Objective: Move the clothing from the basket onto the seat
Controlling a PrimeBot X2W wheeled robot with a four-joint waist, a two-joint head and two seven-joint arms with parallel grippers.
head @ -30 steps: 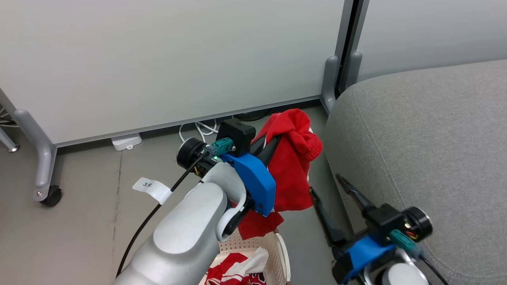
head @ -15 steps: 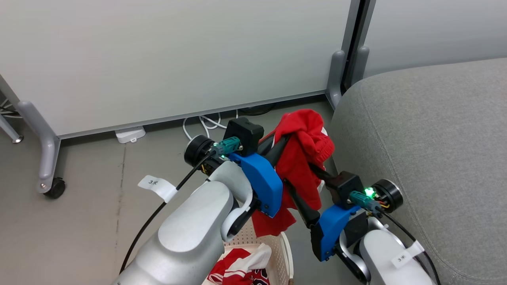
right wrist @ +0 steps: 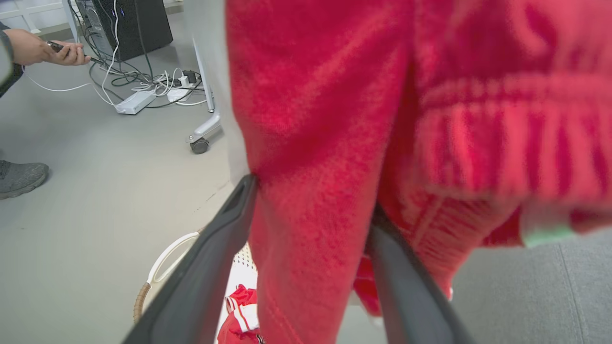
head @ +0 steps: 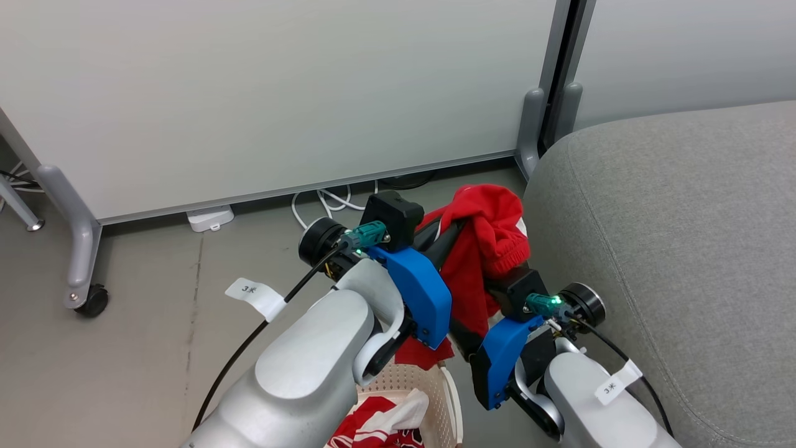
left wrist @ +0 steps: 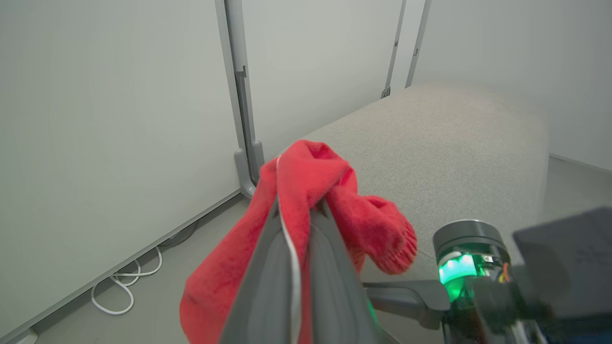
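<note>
My left gripper is shut on the red garment with white trim, which hangs from it above the floor beside the seat. In the left wrist view the cloth drapes over the shut fingers. My right gripper stands open, one finger on each side of the hanging red fabric. Below sits the cream basket, and the red and white garment lies inside it.
A white partition wall on castor feet stands behind, with white cables and a power strip at its base. In the right wrist view a person's hand and shoe show at the left.
My right arm has come down a little and swung in towards the hanging garment, and its open fingers now straddle the cloth. The left gripper keeps its hold. The camera has shifted a little.
</note>
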